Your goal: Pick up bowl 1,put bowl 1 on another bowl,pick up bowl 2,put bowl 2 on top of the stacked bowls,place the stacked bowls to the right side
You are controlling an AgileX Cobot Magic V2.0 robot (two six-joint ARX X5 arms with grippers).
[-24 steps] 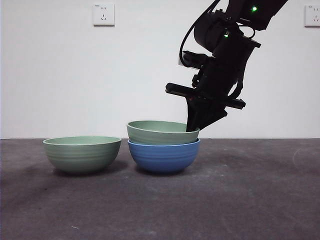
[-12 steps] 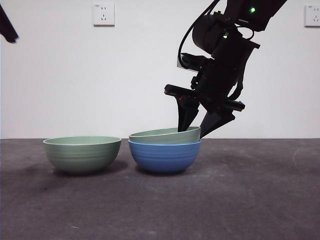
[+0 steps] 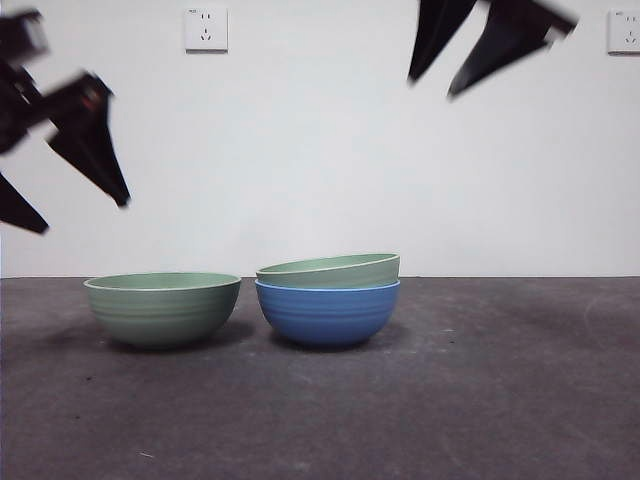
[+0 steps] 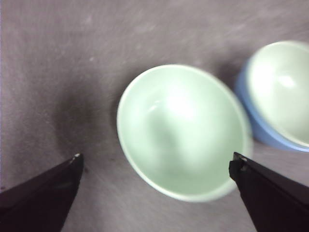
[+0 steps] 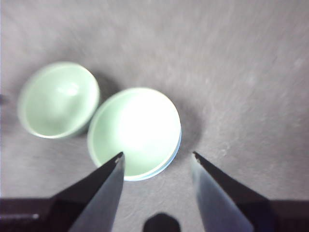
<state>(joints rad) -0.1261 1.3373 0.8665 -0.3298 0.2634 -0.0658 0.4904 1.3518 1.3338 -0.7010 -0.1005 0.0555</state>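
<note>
One pale green bowl [image 3: 330, 271] lies slightly tilted inside the blue bowl [image 3: 327, 312] at the table's middle. Seen from the right wrist, this green bowl [image 5: 135, 133] fills the blue one, whose rim [image 5: 171, 162] shows as a thin edge. My right gripper [image 3: 432, 88] hangs open high above them, holding nothing. The other pale green bowl [image 3: 163, 308] stands alone on the table just left of the stack. My left gripper [image 3: 85, 218] hovers open above and to the left of it. In the left wrist view this lone bowl [image 4: 183, 130] lies between the spread jaws, a little below them.
The table [image 3: 480, 400] is dark grey and runs back to a white wall. Two wall sockets [image 3: 206, 28] [image 3: 625, 30] sit high on that wall. Bare table surface stretches to the right of the stack.
My right gripper has opened, let go of the green bowl in the blue one, and risen far up. My left gripper has come in from the upper left toward the lone green bowl.
</note>
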